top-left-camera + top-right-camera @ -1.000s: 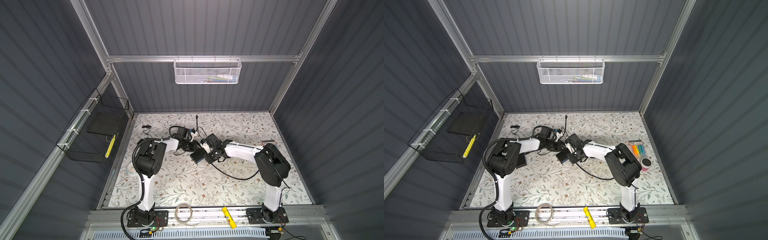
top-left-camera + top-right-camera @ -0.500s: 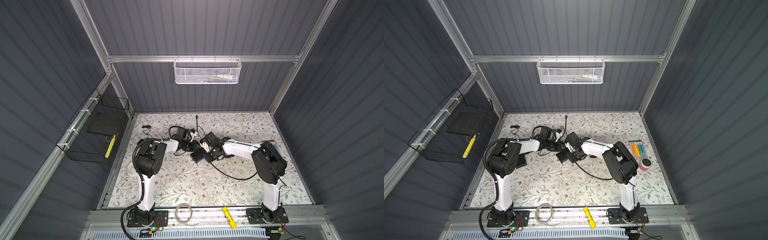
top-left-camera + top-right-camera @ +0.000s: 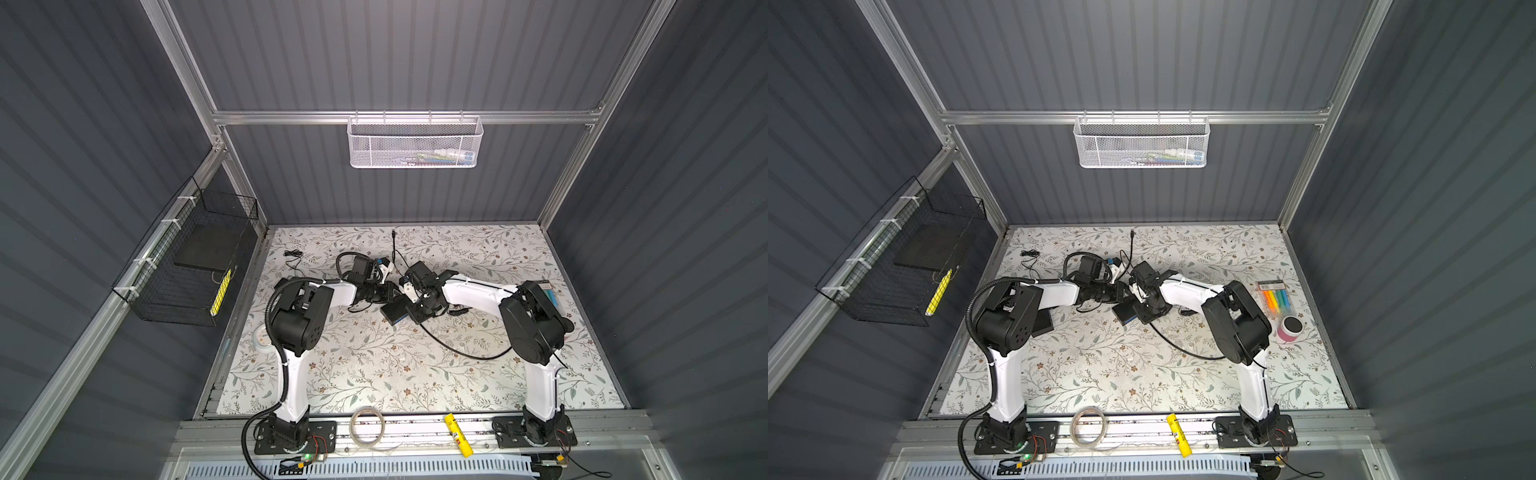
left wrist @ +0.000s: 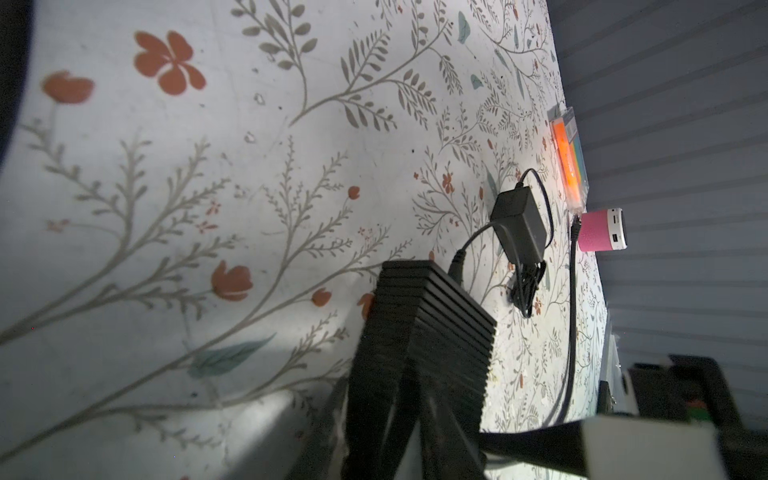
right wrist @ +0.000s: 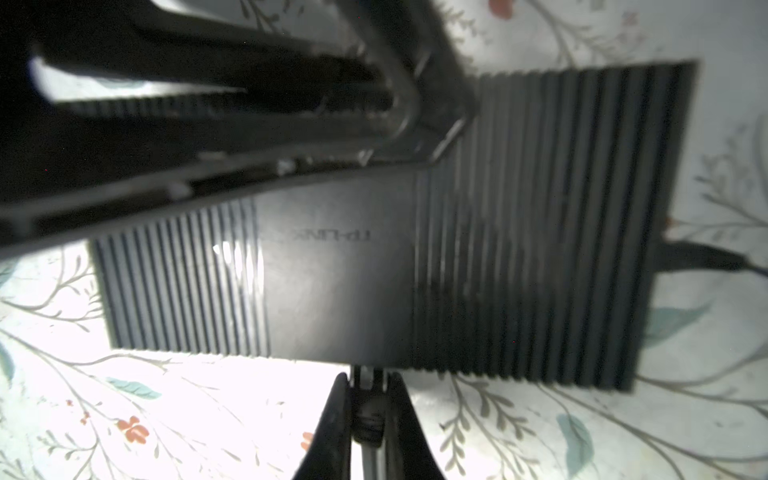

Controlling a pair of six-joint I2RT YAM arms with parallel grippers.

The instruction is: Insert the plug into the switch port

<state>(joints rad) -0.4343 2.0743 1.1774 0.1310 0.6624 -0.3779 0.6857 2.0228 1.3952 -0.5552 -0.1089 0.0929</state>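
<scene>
The switch is a black ribbed box lying flat on the floral mat, seen in both top views. My left gripper is shut on one end of the switch, a finger on each side. My right gripper is shut on the plug. The plug's front end meets the switch's long side edge. The port itself is hidden under that edge. The plug's black cable trails across the mat toward the right arm's base.
A power adapter lies beyond the switch, its lead entering the switch's far end. A pink speaker and a marker pack sit at the right edge. A tape roll and a yellow tube lie on the front rail.
My right arm has edged slightly left toward the switch with the plug in its grip. The left gripper and the switch have stayed in place.
</scene>
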